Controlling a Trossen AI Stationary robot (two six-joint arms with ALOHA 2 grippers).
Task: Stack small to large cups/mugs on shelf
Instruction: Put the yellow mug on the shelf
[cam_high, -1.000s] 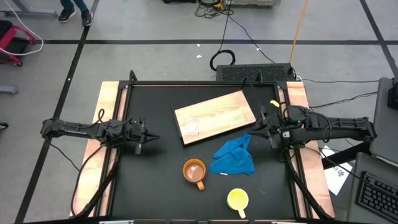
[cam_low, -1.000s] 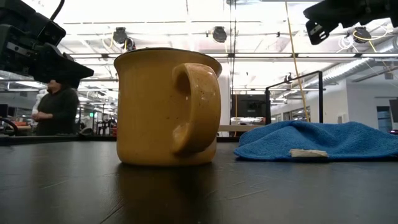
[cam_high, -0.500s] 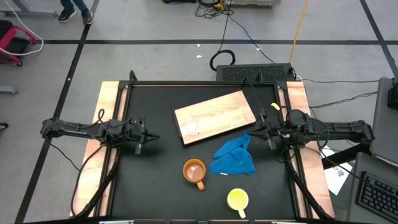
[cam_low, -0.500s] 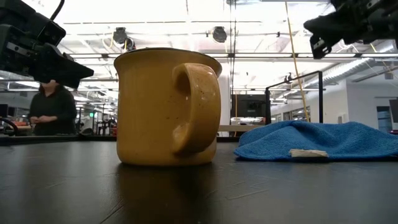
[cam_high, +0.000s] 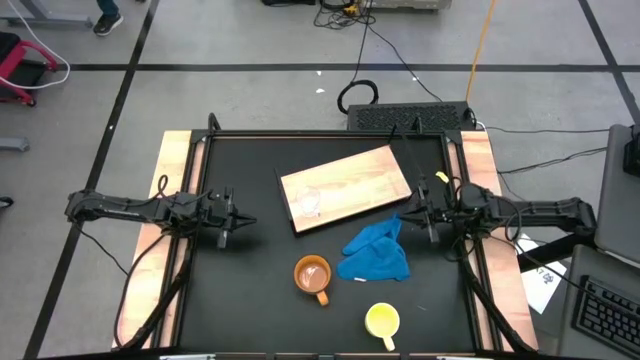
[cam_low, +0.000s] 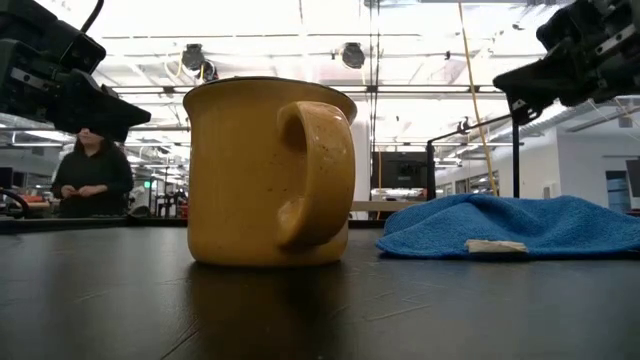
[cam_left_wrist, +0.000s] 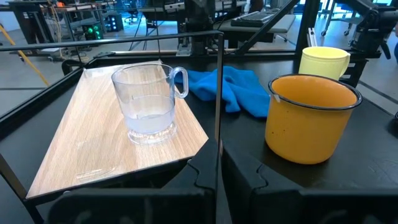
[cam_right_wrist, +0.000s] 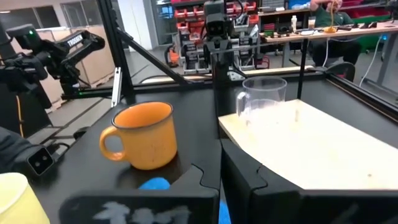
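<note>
The small clear glass cup (cam_high: 307, 202) (cam_left_wrist: 149, 102) stands upright on the light wooden shelf board's (cam_high: 345, 187) left end. The orange mug (cam_high: 313, 276) (cam_low: 270, 170) stands on the black table near the board, handle toward the near edge. The yellow mug (cam_high: 382, 321) (cam_left_wrist: 323, 61) stands by the near edge. My left gripper (cam_high: 245, 221) (cam_left_wrist: 217, 168) hovers shut left of the board. My right gripper (cam_high: 403, 213) (cam_right_wrist: 217, 158) hovers shut by the board's right end, above the blue cloth's far tip.
A crumpled blue cloth (cam_high: 375, 252) (cam_low: 510, 225) lies between the board, the orange mug and the yellow mug. A black frame (cam_high: 330, 133) rims the table, with wooden strips (cam_high: 176, 190) at both sides. A person (cam_low: 90, 175) stands in the room behind.
My right gripper has come down and moved a little toward the table's left, closer to the blue cloth and the board's right end. Its fingers stay shut. The mugs, the glass cup and the board have kept their places.
</note>
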